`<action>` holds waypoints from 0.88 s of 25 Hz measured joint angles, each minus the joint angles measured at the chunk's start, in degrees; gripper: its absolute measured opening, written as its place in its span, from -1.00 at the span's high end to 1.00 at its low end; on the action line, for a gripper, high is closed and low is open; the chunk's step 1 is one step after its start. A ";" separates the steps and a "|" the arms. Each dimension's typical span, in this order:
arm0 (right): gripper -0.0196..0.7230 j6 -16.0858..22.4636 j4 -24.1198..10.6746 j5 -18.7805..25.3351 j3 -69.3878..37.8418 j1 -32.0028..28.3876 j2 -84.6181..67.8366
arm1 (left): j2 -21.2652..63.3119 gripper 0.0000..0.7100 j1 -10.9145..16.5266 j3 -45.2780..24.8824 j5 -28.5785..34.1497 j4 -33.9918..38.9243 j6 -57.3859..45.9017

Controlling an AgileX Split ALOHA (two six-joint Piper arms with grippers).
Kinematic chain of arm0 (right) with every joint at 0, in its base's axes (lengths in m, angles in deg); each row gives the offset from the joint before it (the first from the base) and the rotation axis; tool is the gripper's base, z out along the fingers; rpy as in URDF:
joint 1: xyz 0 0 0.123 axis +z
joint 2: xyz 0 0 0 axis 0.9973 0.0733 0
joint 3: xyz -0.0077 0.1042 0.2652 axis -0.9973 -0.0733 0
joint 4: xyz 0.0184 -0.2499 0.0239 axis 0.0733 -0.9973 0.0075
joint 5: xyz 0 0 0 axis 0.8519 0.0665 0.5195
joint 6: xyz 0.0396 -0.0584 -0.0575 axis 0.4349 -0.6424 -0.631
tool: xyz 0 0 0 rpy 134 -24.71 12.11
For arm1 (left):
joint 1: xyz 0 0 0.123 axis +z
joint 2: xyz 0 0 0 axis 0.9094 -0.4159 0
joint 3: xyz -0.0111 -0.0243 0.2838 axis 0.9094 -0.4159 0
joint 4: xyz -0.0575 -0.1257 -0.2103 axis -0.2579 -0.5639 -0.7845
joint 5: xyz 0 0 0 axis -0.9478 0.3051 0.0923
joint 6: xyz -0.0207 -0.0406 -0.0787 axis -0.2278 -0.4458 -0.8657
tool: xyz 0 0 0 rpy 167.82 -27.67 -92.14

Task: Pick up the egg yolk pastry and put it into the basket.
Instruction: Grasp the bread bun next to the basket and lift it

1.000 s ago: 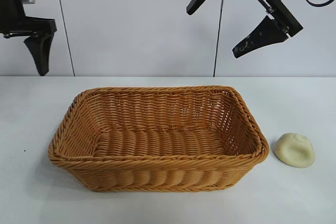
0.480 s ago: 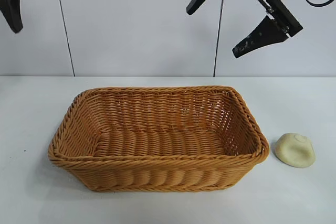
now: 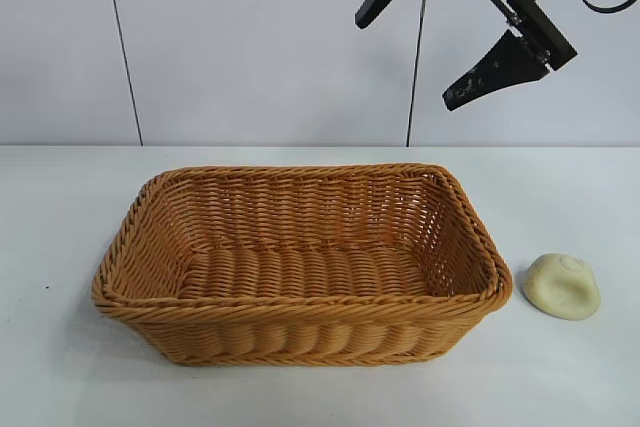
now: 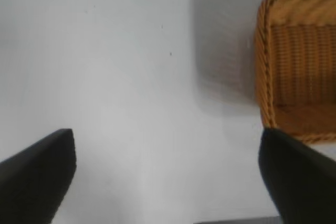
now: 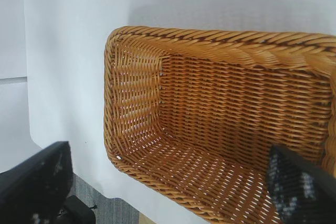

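The egg yolk pastry (image 3: 562, 286), a small pale cream dome with a dimple, lies on the white table just right of the basket (image 3: 300, 332). The orange-tan wicker basket stands empty at the table's middle. My right gripper (image 3: 408, 57) hangs open and empty high above the basket's right end, well clear of the pastry. Its wrist view looks down into the basket (image 5: 136, 98) between its spread fingers (image 5: 37, 182). My left gripper is out of the exterior view; its own view shows it open (image 4: 167, 174) over bare table beside the basket's end (image 4: 265, 77).
The white table (image 3: 60, 207) surrounds the basket, with a pale wall behind. A table edge and darker floor (image 5: 105, 208) show in the right wrist view.
My left arm has risen out of the top left of the exterior view. The right gripper, basket and pastry have not moved.
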 joint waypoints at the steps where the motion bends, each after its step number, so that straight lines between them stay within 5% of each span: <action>1: -0.92 0.00 0.00 0.00 0.00 0.00 0.00 | 2.40 -0.96 0.00 -2.53 0.13 0.05 0.12; 9: -0.92 0.00 0.00 0.00 0.00 0.00 0.00 | 22.60 -0.96 0.00 -23.39 0.18 0.18 0.19; 14: -0.92 0.00 0.00 0.00 0.00 0.00 0.00 | 35.56 -0.96 0.00 -33.81 -5.40 0.18 0.19; 22: -0.92 0.00 -0.02 0.00 0.00 0.00 0.00 | 51.93 -0.96 0.00 -38.24 -8.33 0.00 0.19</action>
